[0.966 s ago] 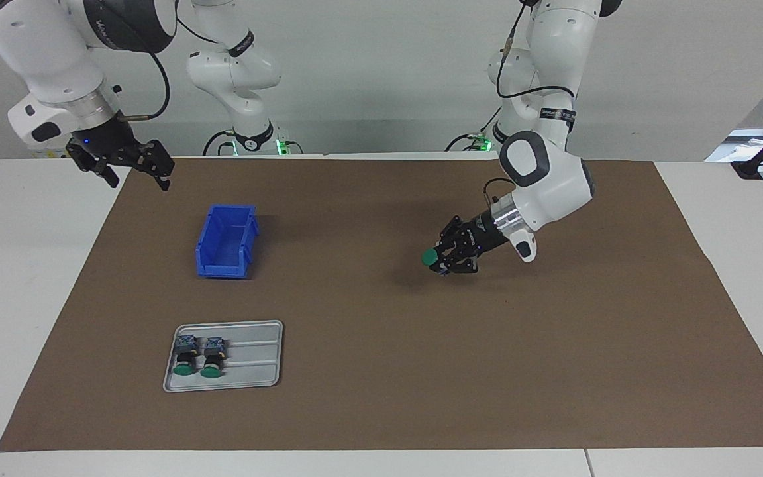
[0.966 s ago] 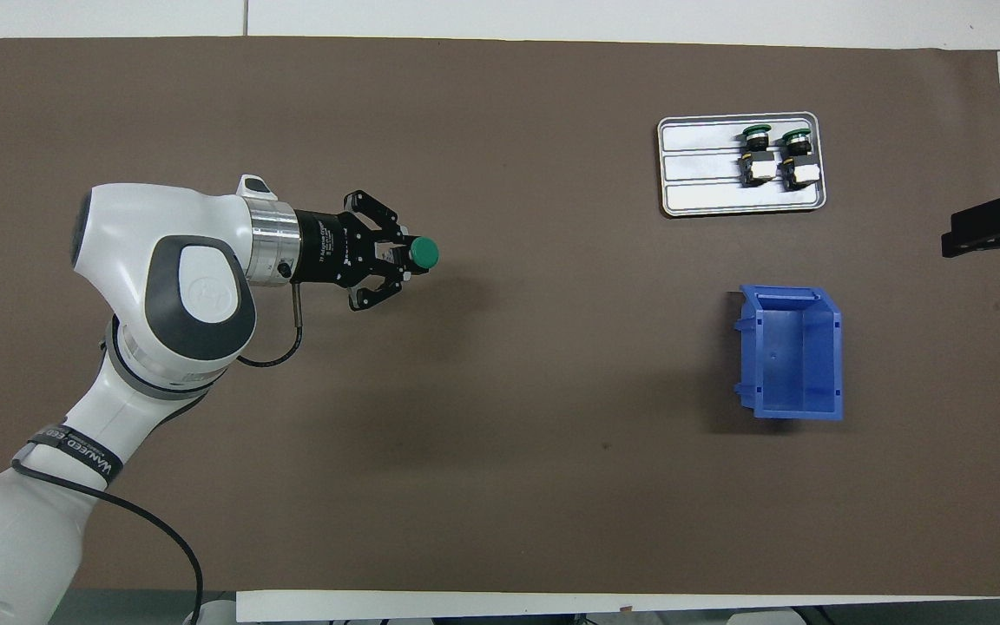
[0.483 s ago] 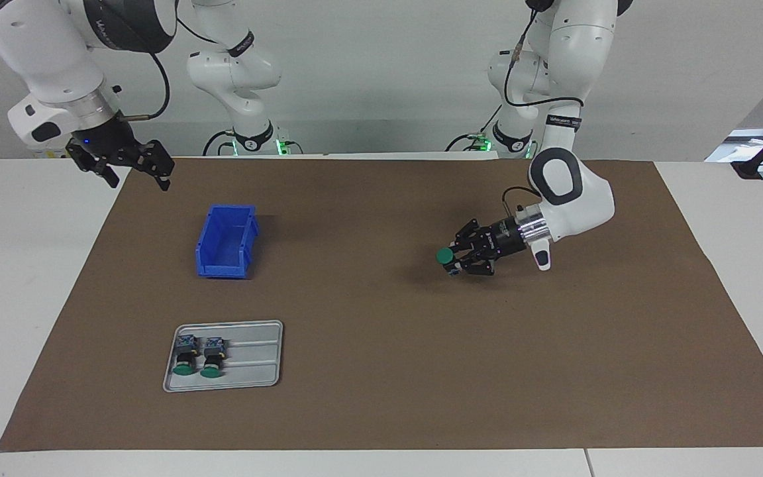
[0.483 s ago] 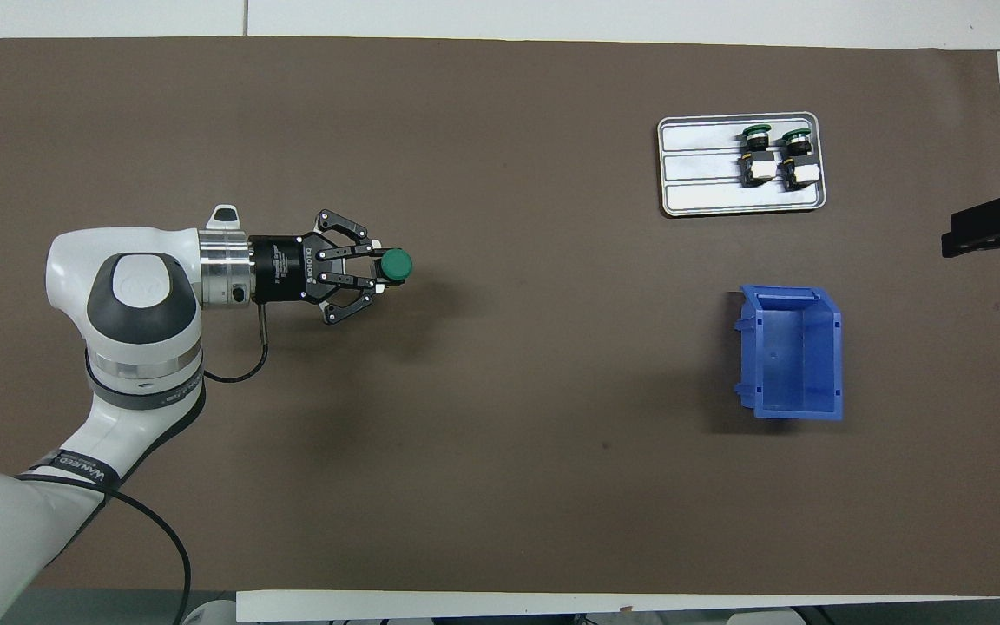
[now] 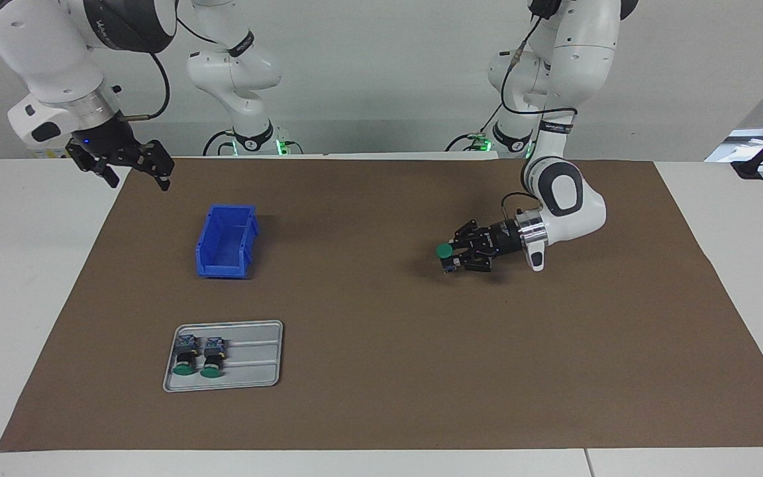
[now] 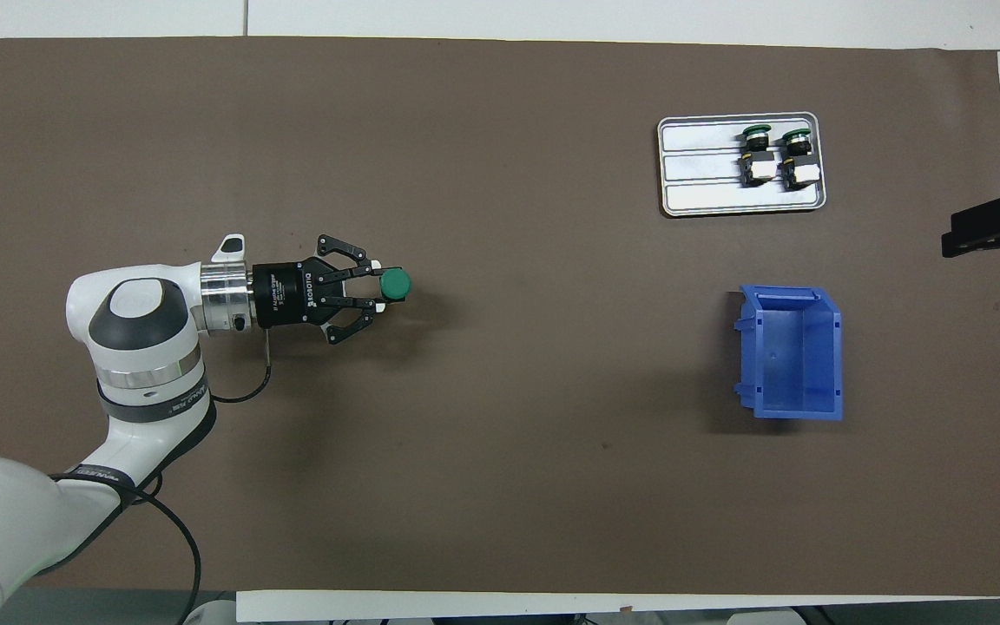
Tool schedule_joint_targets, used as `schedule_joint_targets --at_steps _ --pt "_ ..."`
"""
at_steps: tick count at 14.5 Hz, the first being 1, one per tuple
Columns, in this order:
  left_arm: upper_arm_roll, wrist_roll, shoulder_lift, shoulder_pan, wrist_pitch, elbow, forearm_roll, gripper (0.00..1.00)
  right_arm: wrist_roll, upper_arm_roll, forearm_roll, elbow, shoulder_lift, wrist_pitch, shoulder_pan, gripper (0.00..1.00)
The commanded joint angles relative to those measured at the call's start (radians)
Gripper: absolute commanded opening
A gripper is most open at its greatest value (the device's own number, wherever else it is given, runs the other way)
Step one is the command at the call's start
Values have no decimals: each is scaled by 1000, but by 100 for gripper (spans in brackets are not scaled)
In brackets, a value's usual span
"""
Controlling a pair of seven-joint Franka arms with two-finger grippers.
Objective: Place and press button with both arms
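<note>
One button [image 5: 446,252] clamped sideways in left gripper [image 5: 453,258], low over mat [image 5: 381,397], cap pointing up. Right gripper [image 5: 131,167] waiting open, up high, well apart from button.

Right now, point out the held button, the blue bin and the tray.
button [image 6: 395,283], overhead view, green cap.
blue bin [image 5: 203,268], facing view, front wall.
tray [image 6: 700,198], overhead view, bare ribbed floor.

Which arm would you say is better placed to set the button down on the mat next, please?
Left. The left gripper already holds the button low over the brown mat. The right gripper waits open, raised at the mat's edge near the blue bin.
</note>
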Motion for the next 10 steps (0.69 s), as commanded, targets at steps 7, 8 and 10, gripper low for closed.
schedule_joint_targets --at_steps 7,8,10 --pt "-7 81 60 -15 -49 1 -121 0 -18 5 2 -11 -12 -4 -8 98" --pt "-6 84 68 -20 -49 1 -139 0 -18 5 2 -11 -12 -4 -6 98" --pt "-7 94 69 -40 -42 1 -151 0 -18 5 2 -11 -11 -4 -6 98"
